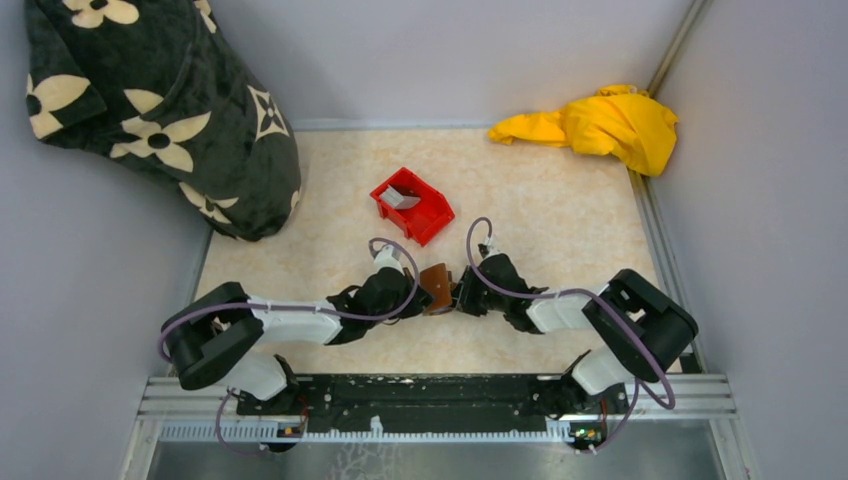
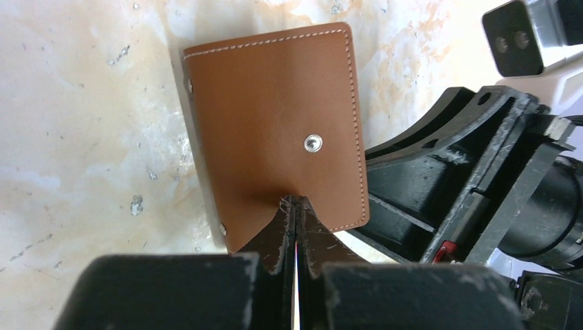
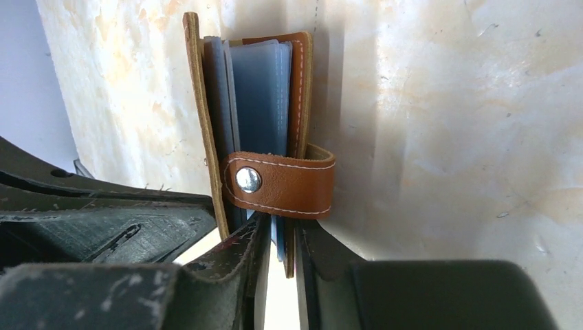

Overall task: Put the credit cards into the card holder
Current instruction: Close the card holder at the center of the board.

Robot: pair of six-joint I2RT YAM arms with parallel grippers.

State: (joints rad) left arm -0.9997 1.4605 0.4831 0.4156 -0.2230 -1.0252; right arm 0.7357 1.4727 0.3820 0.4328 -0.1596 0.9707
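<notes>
The brown card holder [image 1: 437, 286] stands on edge on the table between my two grippers. My left gripper [image 2: 295, 203] is shut on nothing, its tips at the face of the outer cover [image 2: 268, 117], just below the snap stud. In the right wrist view the card holder [image 3: 282, 184] is seen edge-on, its strap snapped, with pale blue plastic sleeves [image 3: 258, 96] inside. My right gripper [image 3: 282, 230] stands slightly open around one cover and a sleeve edge, with light showing beside the left finger. One grey-white card [image 1: 400, 198] lies in the red bin.
The red bin [image 1: 428, 218] sits just beyond the grippers. A dark flowered blanket [image 1: 150, 110] fills the far left corner and a yellow cloth [image 1: 600, 125] lies at the far right. Grey walls enclose the table on three sides.
</notes>
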